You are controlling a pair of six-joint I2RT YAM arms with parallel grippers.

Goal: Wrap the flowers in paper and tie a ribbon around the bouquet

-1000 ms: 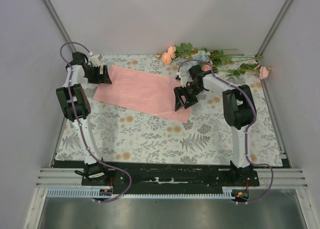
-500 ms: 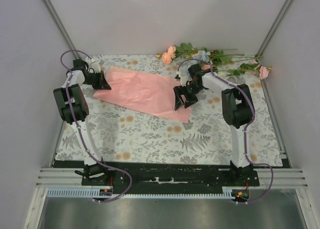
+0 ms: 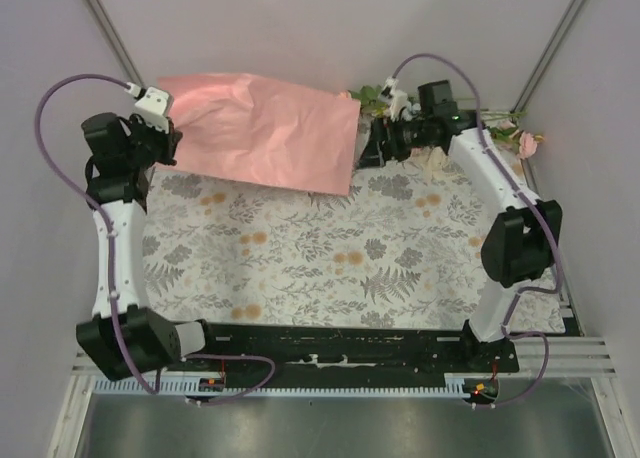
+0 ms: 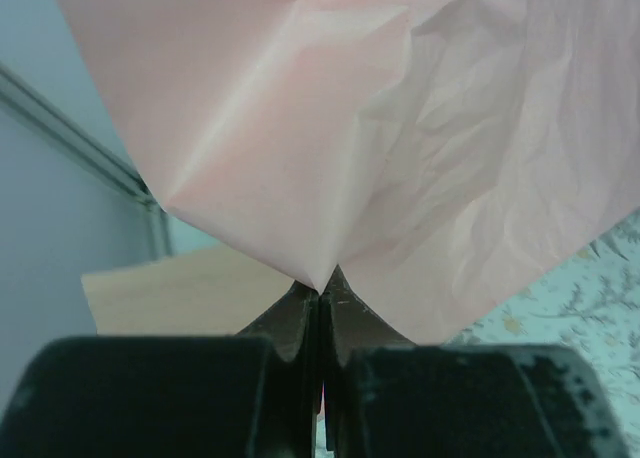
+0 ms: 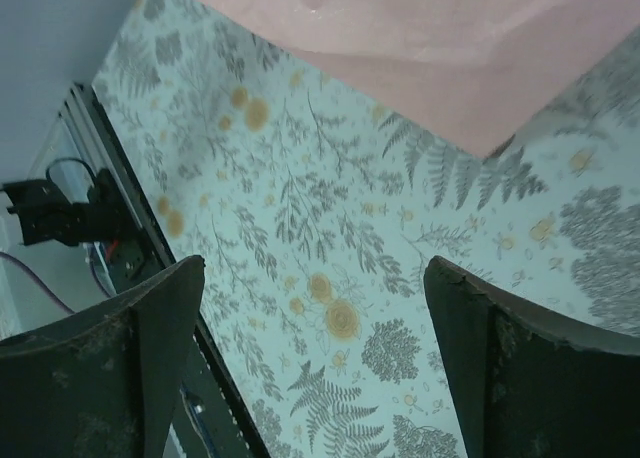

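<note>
The salmon-pink paper [image 3: 265, 128] hangs lifted over the back of the table, crumpled and sloping down to the right. My left gripper [image 3: 165, 130] is raised at the far left and shut on the paper's left corner; in the left wrist view the jaws [image 4: 321, 290] pinch a point of the sheet [image 4: 400, 128]. My right gripper [image 3: 371, 148] stands open beside the paper's right edge with nothing between its fingers [image 5: 315, 278]. The paper [image 5: 450, 38] shows at the top of the right wrist view. The flowers [image 3: 527, 143] lie along the back right, partly behind the right arm. The ribbon is partly hidden under the right arm.
A floral-print tablecloth [image 3: 340, 258] covers the table. Grey walls close in at the back and on both sides. The black base rail [image 3: 330, 343] runs along the near edge. Purple cables loop off both arms.
The left gripper shut on the paper's left corner and rose, lifting the sheet off the table toward the back. The right arm swung back and up to the paper's right edge, still open.
</note>
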